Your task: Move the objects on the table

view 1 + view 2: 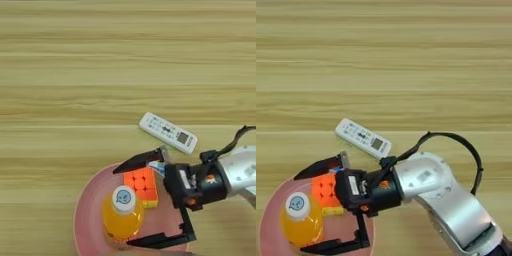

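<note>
the right eye view shows the whole silver forearm [446, 200] with a black cable looping over it, running down to the bottom right corner; the left eye view cuts the arm off at the right edge and shows only its wrist end. the left eye view, in turn, shows the pink plate [87, 210] nearly whole, while the right eye view has the plate's left rim just inside the picture edge.

the gripper [137, 205] reaches in from the right over the plate, and its two black fingers [137, 162] are spread wide apart, holding nothing. one finger lies along the far side, its tip just past the upper corner of the colour puzzle cube [142, 187]; the other finger lies along the near side, at the foot of the orange juice bottle [121, 217]. both the cube and the bottle sit on the plate in the gap between the two fingers. the cube is closer to the far finger and to the gripper's body, with its orange face up and a yellow-green edge showing on its near side. the bottle stands upright, white cap on top, closer to the near finger and towards the fingertips, touching or just beside the cube's near left corner. whether either finger touches bottle or cube cannot be told.

the white remote [167, 132] lies flat on the worktop [100, 60], outside the fingers, beyond the far finger and off the plate, its small screen at the end towards the arm.
</note>
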